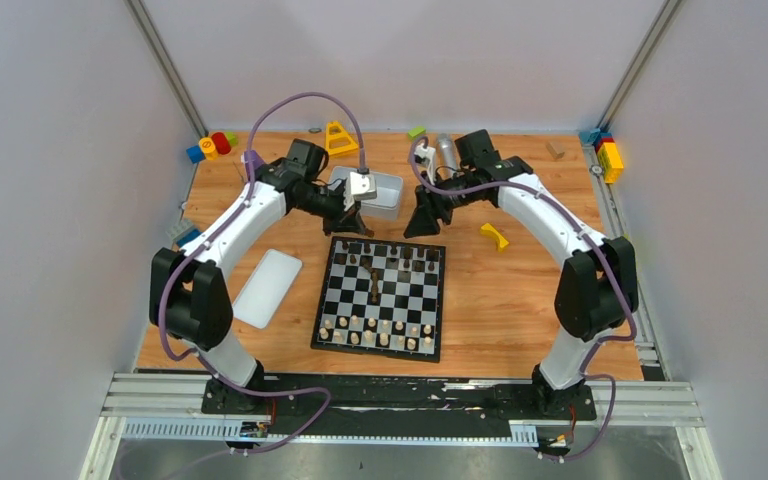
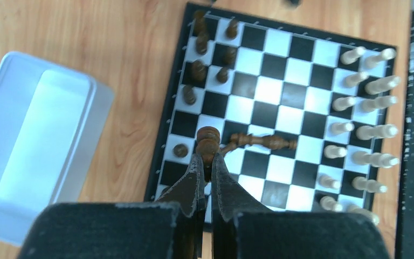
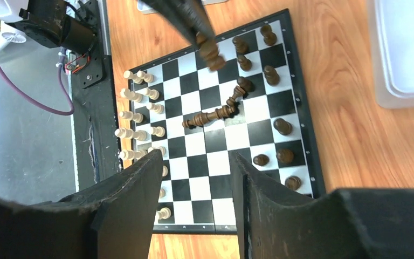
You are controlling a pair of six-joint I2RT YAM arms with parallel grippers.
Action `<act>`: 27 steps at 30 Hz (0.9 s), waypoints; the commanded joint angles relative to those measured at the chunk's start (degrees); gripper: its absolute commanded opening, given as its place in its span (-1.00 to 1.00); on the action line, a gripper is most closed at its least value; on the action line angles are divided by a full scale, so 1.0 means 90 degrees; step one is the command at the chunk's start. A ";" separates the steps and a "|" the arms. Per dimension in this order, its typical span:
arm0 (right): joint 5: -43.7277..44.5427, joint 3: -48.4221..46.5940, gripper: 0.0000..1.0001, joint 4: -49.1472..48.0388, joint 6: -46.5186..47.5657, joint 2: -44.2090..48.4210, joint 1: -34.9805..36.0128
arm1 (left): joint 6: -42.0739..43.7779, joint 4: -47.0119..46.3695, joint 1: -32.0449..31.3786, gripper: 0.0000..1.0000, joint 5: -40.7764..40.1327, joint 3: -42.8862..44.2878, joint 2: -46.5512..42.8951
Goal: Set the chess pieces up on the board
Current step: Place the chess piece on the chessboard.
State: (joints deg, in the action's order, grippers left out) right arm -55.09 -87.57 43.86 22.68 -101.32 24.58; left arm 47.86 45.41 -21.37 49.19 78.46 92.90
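Note:
The board (image 1: 401,303) lies in the middle of the table. Pale chess pieces (image 1: 378,330) stand in its two near rows and dark ones (image 1: 390,258) along the far rows. Two dark pieces (image 2: 262,142) lie toppled mid-board. My left gripper (image 2: 207,159) is shut on a dark brown piece (image 2: 208,140), holding it above the board's far left corner area. In the right wrist view that held piece (image 3: 211,52) shows under the left fingers (image 3: 186,15). Over the board's far right part, my right gripper (image 3: 197,162) stands open with nothing between its fingers.
A white tray (image 1: 387,191) sits just behind the board, between the two grippers. A white lid (image 1: 267,287) lies left of the board. Coloured blocks (image 1: 211,145) sit at the back left and back right (image 1: 607,153). A yellow block (image 1: 495,236) lies right of the board.

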 commanded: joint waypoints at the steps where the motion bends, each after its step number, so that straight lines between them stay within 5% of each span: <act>1: 0.0051 0.0302 0.01 -0.0146 0.0106 0.0539 -0.0270 | -0.0264 0.0436 -0.0045 -1.00 -0.1364 0.0671 0.0455; 12: 0.0099 0.1092 0.00 -0.0353 0.0147 0.0913 -0.0566 | -0.0720 0.1032 -0.0275 -1.00 -0.2945 0.1952 0.1785; 27: 0.0074 0.1365 0.00 -0.0483 0.0107 0.0996 -0.0616 | -0.0884 0.1787 -0.0682 -1.00 -0.3497 0.2493 0.2620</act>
State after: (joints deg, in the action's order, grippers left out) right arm -53.25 -75.75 41.89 22.98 -95.04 19.31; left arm 40.95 58.76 -26.70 18.90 97.65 115.81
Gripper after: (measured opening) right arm 0.501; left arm 0.028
